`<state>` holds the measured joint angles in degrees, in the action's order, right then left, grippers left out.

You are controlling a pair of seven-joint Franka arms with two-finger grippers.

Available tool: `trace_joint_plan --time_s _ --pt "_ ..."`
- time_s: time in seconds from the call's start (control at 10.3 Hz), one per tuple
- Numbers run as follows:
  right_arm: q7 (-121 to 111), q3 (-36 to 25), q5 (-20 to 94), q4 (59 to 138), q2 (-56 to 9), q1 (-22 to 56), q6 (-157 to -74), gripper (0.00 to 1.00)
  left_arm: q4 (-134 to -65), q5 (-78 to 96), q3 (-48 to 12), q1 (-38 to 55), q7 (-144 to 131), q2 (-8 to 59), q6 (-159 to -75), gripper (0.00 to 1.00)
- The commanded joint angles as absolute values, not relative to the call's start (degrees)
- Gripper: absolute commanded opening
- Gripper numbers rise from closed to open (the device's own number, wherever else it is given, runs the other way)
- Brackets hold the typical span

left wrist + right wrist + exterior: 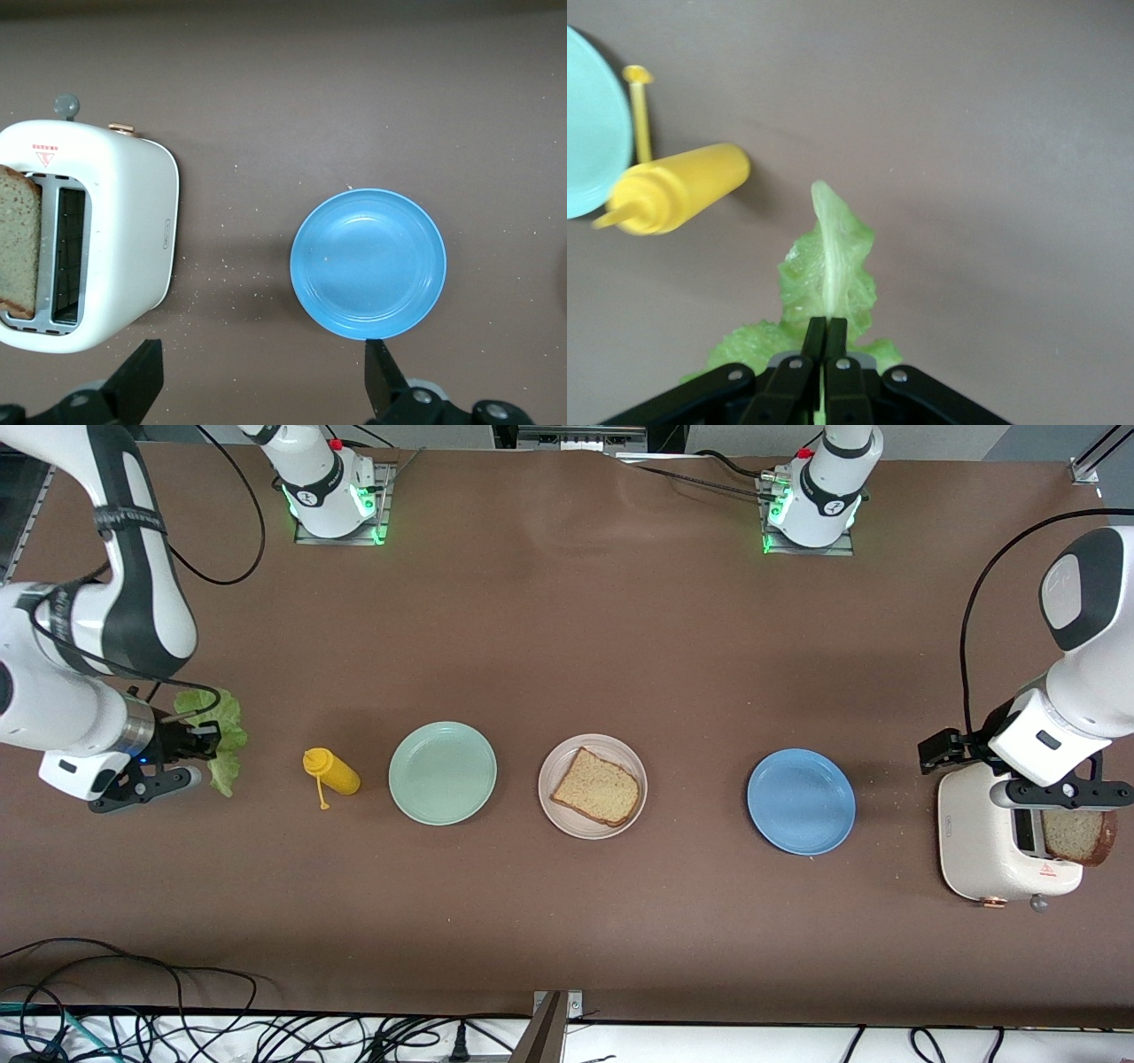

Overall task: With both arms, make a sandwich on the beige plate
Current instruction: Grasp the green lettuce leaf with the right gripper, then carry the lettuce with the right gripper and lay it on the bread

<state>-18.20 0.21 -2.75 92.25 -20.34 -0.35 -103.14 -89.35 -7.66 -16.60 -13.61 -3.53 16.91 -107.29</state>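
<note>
I see a brown table carrying a row of things: from the right arm's end, a yellow squeeze bottle lying on its side, a mint-green plate, the beige plate, a blue plate and a white toaster. Crumbs dot the surface around the toaster.

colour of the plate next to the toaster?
Blue plate, plain with no pattern; clearest in the left wrist view, beside the white toaster.

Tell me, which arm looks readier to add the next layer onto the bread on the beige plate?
The right arm. Its right gripper is shut on the lettuce leaf, ready to go onto the bread slice on the beige plate. The left gripper hangs open and empty by the toaster, its second slice not yet picked.
</note>
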Motion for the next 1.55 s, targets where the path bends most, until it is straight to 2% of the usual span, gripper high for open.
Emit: trace_joint_plan --time_s 0.0,0.29,0.48,0.87,1.06,1.45 --pt "-8.9 4.0 -0.2 86.7 -20.8 -0.4 -96.5 0.00 -88.9 -6.2 -16.8 -13.9 -2.0 16.8 -106.3 1.00" --pt "14.2 12.5 1.2 86.6 -22.1 1.1 -100.6 0.00 -88.9 -6.2 -17.0 -13.9 -2.1 16.8 -106.3 1.00" --pt "27.5 12.6 1.3 86.6 -24.2 6.9 -106.3 0.00 -88.9 -6.2 -17.0 -13.9 -2.0 16.8 -106.3 1.00" --pt "51.4 12.5 0.4 86.1 -31.3 17.9 -124.4 0.00 -88.9 -6.2 -17.0 -13.9 -2.1 16.8 -106.3 1.00" --pt "62.3 12.3 -0.9 83.4 -36.6 22.6 -133.4 0.00 -88.9 -6.2 -17.0 -13.9 -2.0 16.8 -106.3 1.00" --pt "74.8 11.6 -9.7 74.6 -48.0 30.4 -139.5 0.00 -88.9 -6.2 -17.0 -13.9 -1.9 16.8 -106.3 1.00"
